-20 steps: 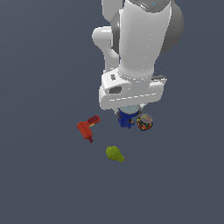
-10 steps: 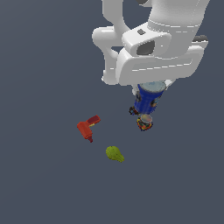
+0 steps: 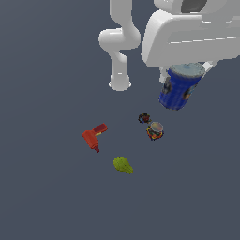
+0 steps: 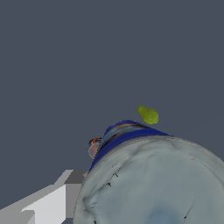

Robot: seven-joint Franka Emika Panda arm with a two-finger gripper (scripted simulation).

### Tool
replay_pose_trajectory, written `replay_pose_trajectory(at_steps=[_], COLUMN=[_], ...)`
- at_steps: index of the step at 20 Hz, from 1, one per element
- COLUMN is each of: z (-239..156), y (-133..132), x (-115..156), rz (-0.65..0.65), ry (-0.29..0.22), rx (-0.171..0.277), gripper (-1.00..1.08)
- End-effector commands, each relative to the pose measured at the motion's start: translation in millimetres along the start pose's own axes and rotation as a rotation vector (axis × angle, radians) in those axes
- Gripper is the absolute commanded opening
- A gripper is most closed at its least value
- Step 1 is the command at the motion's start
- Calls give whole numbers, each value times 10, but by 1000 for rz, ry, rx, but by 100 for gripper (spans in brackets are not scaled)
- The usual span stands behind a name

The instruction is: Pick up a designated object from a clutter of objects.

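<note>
Upper right of the exterior view: the gripper (image 3: 183,70) (fingers mostly hidden) clamps the blue can (image 3: 180,87), tilted, clear above the orange-dark can (image 3: 155,131). A steady vertical lift should prevent slipping.

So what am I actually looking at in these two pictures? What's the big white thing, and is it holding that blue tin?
The white thing is a simulated robot arm. One picture looks from outside; the other comes from a camera on its wrist. Its gripper, mostly hidden, carries the blue can tilted, clear of the grey floor; the wrist view's lower right is filled by the can's grey lid. Left lying are a red drill toy, a yellow-green fruit, an orange-and-dark can and a tiny black piece.
</note>
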State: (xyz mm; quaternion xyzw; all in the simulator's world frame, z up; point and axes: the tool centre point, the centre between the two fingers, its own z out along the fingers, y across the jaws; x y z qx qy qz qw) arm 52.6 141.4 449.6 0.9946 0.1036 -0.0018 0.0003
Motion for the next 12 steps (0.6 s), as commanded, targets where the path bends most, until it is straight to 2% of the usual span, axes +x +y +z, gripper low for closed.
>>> replay_pose_trajectory(at_steps=[1,12], z=[-112,-238], y=[-42,-100], x=[22,63], rz=[1,1], ry=[4,4], rx=[0,0], gripper=[-100,-100])
